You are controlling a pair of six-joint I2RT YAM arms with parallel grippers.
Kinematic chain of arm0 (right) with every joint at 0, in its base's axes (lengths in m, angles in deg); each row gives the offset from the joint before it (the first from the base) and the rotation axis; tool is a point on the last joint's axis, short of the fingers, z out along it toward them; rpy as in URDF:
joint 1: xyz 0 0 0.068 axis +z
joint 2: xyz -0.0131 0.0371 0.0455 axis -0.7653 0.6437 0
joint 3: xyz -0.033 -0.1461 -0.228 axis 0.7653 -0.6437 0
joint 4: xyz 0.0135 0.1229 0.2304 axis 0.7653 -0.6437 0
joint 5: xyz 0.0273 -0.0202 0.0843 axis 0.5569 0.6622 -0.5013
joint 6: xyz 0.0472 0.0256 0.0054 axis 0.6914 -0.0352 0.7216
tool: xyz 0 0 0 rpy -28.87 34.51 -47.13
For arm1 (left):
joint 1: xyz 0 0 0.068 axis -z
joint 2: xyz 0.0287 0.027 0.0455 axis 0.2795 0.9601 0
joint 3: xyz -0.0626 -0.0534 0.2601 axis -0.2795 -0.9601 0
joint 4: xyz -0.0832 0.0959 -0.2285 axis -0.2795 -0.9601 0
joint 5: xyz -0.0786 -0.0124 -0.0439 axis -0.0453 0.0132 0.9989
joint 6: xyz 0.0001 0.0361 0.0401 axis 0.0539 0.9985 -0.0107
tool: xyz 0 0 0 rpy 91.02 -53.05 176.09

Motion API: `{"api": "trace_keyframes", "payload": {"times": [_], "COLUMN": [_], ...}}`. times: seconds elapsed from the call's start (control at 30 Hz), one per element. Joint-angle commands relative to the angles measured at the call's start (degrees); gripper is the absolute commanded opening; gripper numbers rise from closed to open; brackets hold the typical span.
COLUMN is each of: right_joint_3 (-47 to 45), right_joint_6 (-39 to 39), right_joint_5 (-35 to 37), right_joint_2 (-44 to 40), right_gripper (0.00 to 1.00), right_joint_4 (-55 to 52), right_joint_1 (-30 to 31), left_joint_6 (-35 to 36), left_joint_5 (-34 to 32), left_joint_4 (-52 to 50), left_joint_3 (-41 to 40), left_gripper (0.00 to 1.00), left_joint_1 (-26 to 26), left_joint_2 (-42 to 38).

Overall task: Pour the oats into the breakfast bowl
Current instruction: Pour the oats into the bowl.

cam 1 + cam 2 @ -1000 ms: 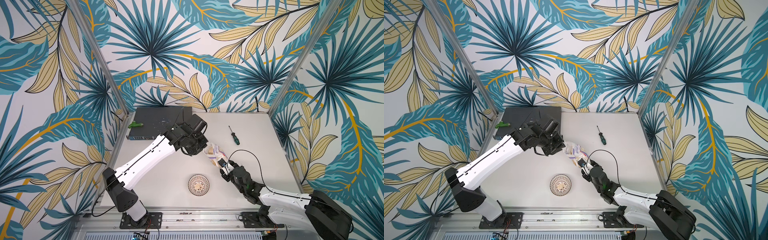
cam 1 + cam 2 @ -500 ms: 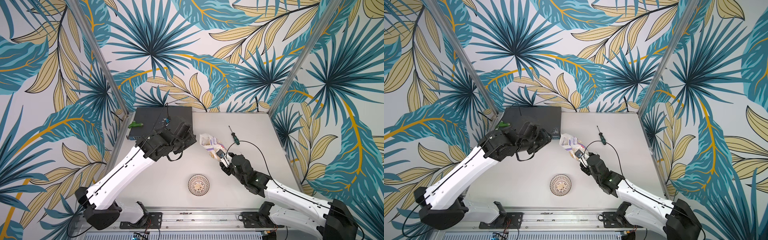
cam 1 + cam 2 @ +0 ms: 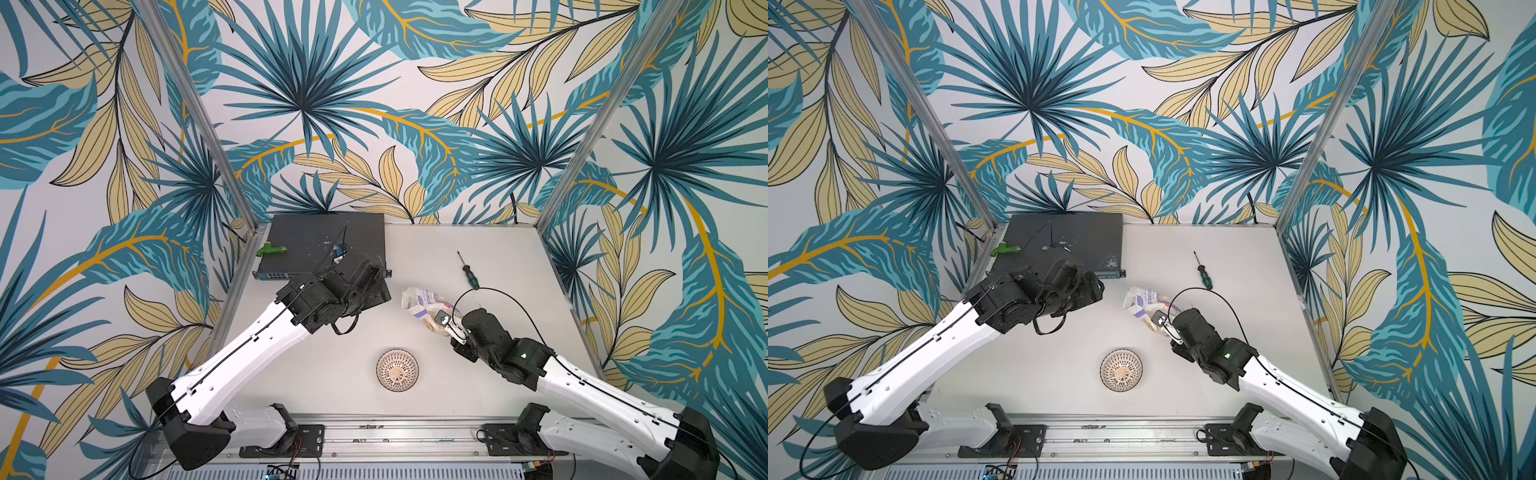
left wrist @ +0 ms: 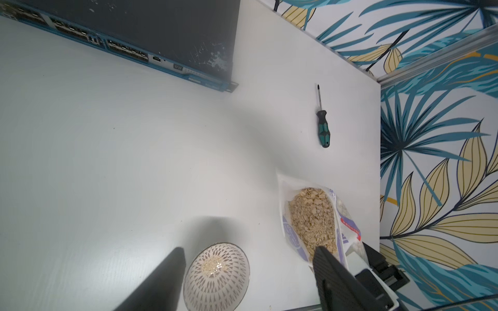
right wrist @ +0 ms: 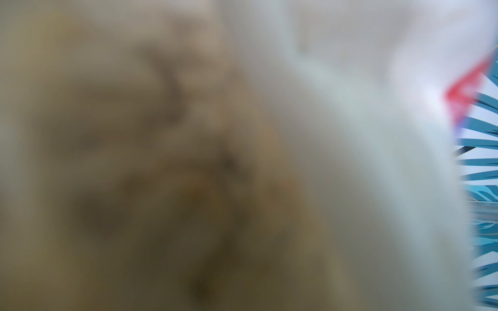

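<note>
- We count two arms over one table (image 3: 490, 249): the left arm (image 3: 249, 349) and the right arm (image 3: 582, 386), each with one gripper.
- Left gripper (image 4: 249, 250): its two fingers (image 4: 172, 272) stand wide apart with nothing between them. In both top views it hangs above the table at the front edge of the dark box (image 3: 316, 237), well apart from the bag (image 3: 419, 300).
- Right gripper (image 3: 446, 324): it is closed on the end of the bag nearest its own arm. That arm's wrist view shows only a blurred close view of the bag, so we read the grip from both top views.
- Bag, one: clear plastic with white and purple print, right of the table's middle, between the screwdriver (image 3: 468, 272) and the bowl (image 3: 386, 365). Its free end points towards the back left. We cannot tell whether it rests on the table or is lifted.
- Oats (image 4: 310, 218): one large mass of pale flakes inside the bag. One small heap lies in the middle of the bowl.
- Bowl, one: upright on the table near the front edge, apart from the bag and from both grippers.
- Screwdriver, one: green and black handle, flat on the table behind the bag, not touching it, tip towards the back wall.
- Dark box, one: flat, in the back left corner, with a row of ports along its front face.
- Green piece (image 3: 271, 249), one: it lies on top of the dark box near its left edge.
</note>
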Motion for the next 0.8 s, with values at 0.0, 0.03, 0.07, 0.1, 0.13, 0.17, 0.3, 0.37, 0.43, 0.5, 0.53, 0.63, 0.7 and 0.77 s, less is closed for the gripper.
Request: {"api": "trace_keyframes", "payload": {"times": [0.0,0.03,0.07,0.1,0.13,0.17,0.3,0.37,0.43,0.5,0.53,0.63,0.7,0.77], "right_joint_3": [2.9,2.6,2.2,1.8,1.5,1.4,0.6,-0.4,-1.1,-1.1,-1.0,-0.4,-0.1,0.3], "right_joint_6": [-2.0,-2.2,-2.4,-2.6,-2.8,-3.0,-3.8,-4.7,-5.5,-6.0,-6.2,-7.0,-8.1,-9.1], "right_joint_5": [1.2,1.1,0.8,0.7,0.5,0.3,0.0,1.2,1.9,1.9,2.0,1.9,2.3,3.3], "right_joint_2": [-2.4,-2.5,-3.0,-3.6,-4.4,-5.3,-7.6,-7.9,-7.8,-7.8,-7.9,-8.6,-9.0,-9.1], "right_gripper": [0.0,0.0,0.0,0.0,0.0,0.0,0.0,0.0,0.0,0.0,0.0,0.0,0.0,0.0], "right_joint_4": [1.8,0.9,0.1,-0.3,-0.6,-0.7,-2.4,-3.5,-4.5,-5.6,-6.1,-7.2,-8.0,-9.2], "right_joint_1": [0.8,1.0,1.3,1.5,1.8,2.1,3.6,4.7,5.8,6.7,7.1,8.1,8.7,9.4], "left_joint_6": [2.9,2.9,3.0,2.9,2.7,2.4,0.9,0.3,-0.3,-2.4,-3.7,-7.7,-9.8,-11.4], "left_joint_5": [3.9,4.4,7.3,8.6,9.4,9.6,9.7,10.7,12.5,12.9,12.9,13.1,13.8,15.1], "left_joint_4": [2.2,2.8,4.3,5.7,6.9,7.7,8.8,9.1,11.0,12.9,14.2,18.1,20.0,21.0], "left_joint_3": [-3.3,-4.5,-6.3,-7.7,-9.1,-10.4,-13.6,-14.3,-15.7,-17.8,-19.1,-23.4,-25.6,-26.9], "left_gripper": [0.79,0.79,0.79,0.78,0.79,0.79,0.81,0.81,0.82,0.82,0.82,0.82,0.82,0.82], "left_joint_1": [-0.1,-0.1,0.0,-0.1,-0.1,-0.1,-0.1,-0.1,0.0,0.0,0.0,0.1,0.2,0.5], "left_joint_2": [-1.9,-2.2,-2.8,-3.4,-3.9,-4.5,-6.2,-6.8,-7.9,-9.9,-11.1,-15.0,-16.2,-16.2]}}
